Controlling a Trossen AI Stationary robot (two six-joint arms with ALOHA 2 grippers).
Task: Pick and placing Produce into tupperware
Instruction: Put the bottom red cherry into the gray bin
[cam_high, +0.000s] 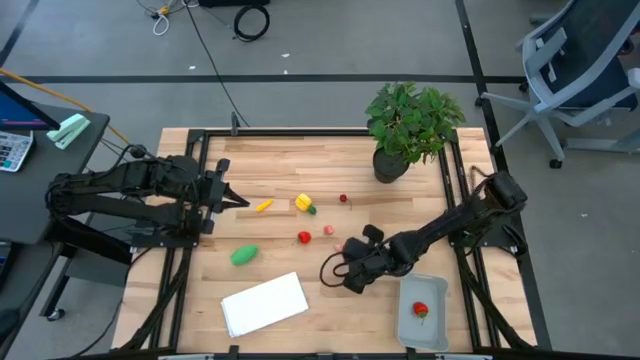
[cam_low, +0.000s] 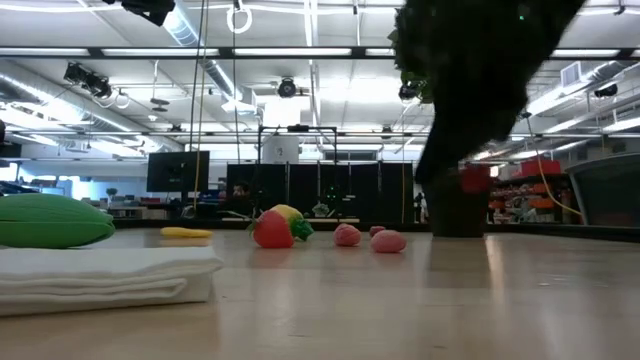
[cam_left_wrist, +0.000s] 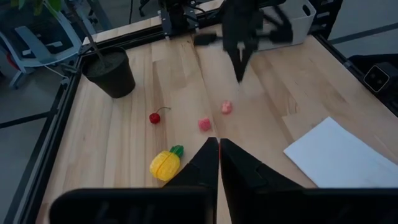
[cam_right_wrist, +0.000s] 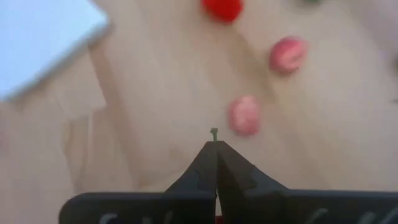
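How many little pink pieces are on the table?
2. One pink piece beside the red strawberry mid-table; second pink piece just past it, toward the tupperware. None seem hidden.

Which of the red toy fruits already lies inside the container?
The strawberry in the grey-blue container; the other red pieces lie on the wooden table.

- my right gripper (cam_right_wrist: 216, 148) pinches a tiny green stem; whatever hangs below is hidden by my fingers
- red piece (cam_right_wrist: 222, 7) cut off by frame edge
- plant (cam_low: 480, 90) in low view only a dark silhouette, top cut off
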